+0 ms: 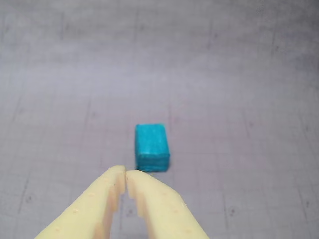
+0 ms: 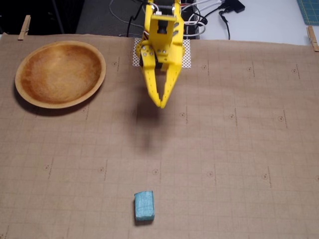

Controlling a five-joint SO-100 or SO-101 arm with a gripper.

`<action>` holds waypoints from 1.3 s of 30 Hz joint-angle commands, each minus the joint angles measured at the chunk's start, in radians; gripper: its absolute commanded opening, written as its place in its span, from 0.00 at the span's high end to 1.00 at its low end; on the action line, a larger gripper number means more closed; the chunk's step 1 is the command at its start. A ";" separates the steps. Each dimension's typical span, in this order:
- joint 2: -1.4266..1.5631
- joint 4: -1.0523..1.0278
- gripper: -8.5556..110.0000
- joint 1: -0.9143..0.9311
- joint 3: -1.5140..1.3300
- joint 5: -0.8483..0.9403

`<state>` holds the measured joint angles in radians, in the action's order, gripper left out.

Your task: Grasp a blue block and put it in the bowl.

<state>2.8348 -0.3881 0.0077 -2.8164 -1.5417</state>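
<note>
A brown gridded mat [image 2: 239, 149] covers the desk. The bowl [image 2: 60, 73] sits near the mat's far left corner, empty, its orange-brown inside ringed by a lighter rim. The yellow arm [image 2: 160, 45] reaches in from the far edge, near the middle, over a small white mesh patch [image 2: 186, 54]. Its gripper [image 2: 162, 104] points nearly level toward the near edge with the fingers together at the tip, holding nothing. The block [image 2: 144, 205] lies well apart from it, near the near edge, slightly left of centre. Cables [image 2: 209, 17] trail behind the far edge.
</note>
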 commanded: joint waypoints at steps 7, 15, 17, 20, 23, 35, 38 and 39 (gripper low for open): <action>-0.262 0.150 0.85 0.021 0.120 -0.009; -0.463 0.158 0.63 0.034 0.238 -0.109; -0.492 0.160 0.61 0.031 0.258 -0.114; -0.577 0.204 0.59 0.020 0.279 -0.115; -0.680 0.344 0.59 0.020 0.268 -0.112; -1.104 0.936 0.59 -0.015 0.184 -0.103; -1.233 1.117 0.59 -0.029 0.166 -0.103; -1.275 1.175 0.59 -0.031 0.156 -0.103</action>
<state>1.6398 0.5844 -0.0107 -2.6599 -1.6460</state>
